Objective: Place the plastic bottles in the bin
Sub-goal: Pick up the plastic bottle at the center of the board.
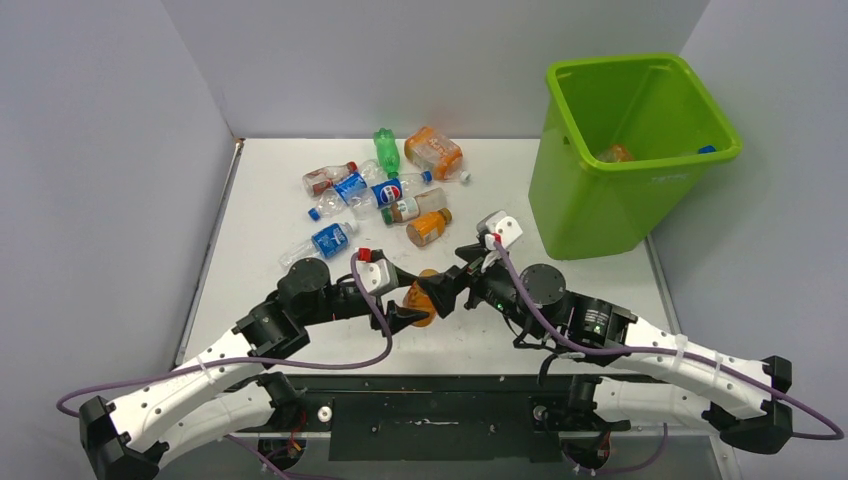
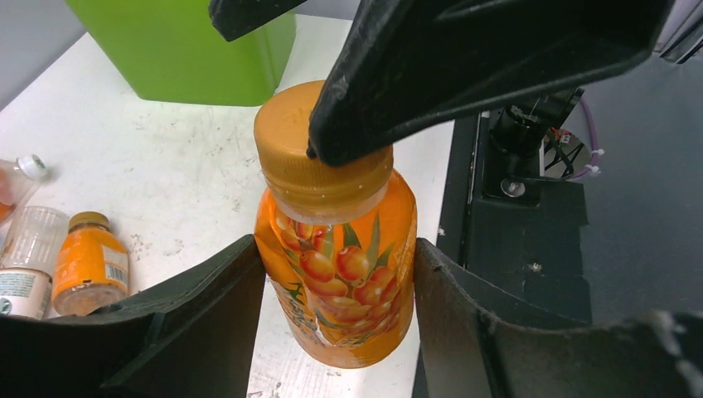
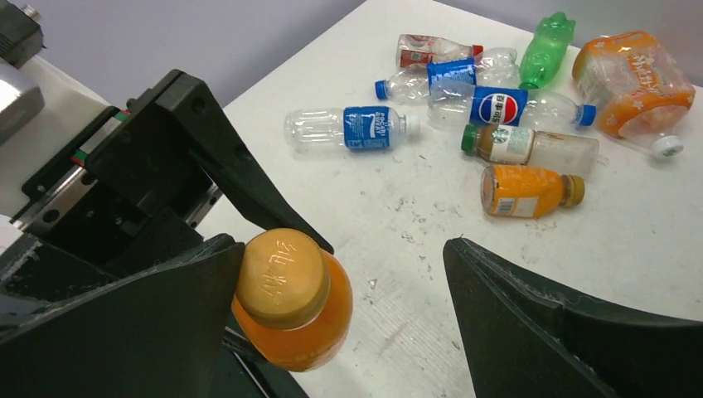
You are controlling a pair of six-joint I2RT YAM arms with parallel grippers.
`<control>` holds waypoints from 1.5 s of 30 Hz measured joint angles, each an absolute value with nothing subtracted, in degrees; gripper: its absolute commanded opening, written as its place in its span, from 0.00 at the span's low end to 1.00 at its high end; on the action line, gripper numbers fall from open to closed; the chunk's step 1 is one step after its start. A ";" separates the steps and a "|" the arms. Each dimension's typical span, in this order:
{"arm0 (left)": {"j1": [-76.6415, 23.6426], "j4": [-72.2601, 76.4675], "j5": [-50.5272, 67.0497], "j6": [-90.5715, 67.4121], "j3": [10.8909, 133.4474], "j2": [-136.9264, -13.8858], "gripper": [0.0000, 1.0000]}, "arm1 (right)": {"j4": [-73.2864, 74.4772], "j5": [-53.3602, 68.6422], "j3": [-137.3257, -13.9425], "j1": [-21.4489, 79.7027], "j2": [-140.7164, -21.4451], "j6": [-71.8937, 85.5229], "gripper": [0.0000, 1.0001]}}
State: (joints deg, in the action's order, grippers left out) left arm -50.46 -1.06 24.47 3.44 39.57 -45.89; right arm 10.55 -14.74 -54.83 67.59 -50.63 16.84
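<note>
Pile [image 1: 388,192]: we count about eight loose bottles lying on their sides toward the far middle of the table [image 1: 270,200], well apart from both grippers.
Left gripper [image 2: 336,269]: we see it clamped on the orange bottle [image 2: 340,286], one finger against each side of the labelled body, below the cap.
Orange bottle: it sits between the two grippers near the table's front edge, and we judge it to be lifted clear of the surface.
Long axis: roughly upright, across the line from one gripper to the other.
Pointing: the cap faces up and the base faces down toward the table. From the right wrist we look almost straight onto the cap top.
Right gripper [image 3: 344,249]: the jaws are spread wide and grip nothing. The cap end lies inside the gap but hard against one finger, with the other finger well apart from it.
Key relation: the bottle lies just left of the right gripper, cap up. We judge that a handover depends on that gripper centring on the neck before it closes.
Nearer arm: the right arm is nearer the bin.
Bin [image 1: 590,215]: upright at the far right, mouth open, well apart from the held bottle. We see an orange piece and something blue inside.
</note>
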 measured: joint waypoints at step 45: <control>-51.18 7.03 25.28 -0.84 34.96 -43.07 0.96 | 4.91 -13.52 -51.03 69.41 -54.92 23.86 0.05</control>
State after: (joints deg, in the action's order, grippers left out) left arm -51.18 7.03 25.28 -0.84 34.96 -43.07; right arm 4.91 -13.52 -51.03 69.41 -54.92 23.86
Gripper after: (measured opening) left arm 0.903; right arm 0.435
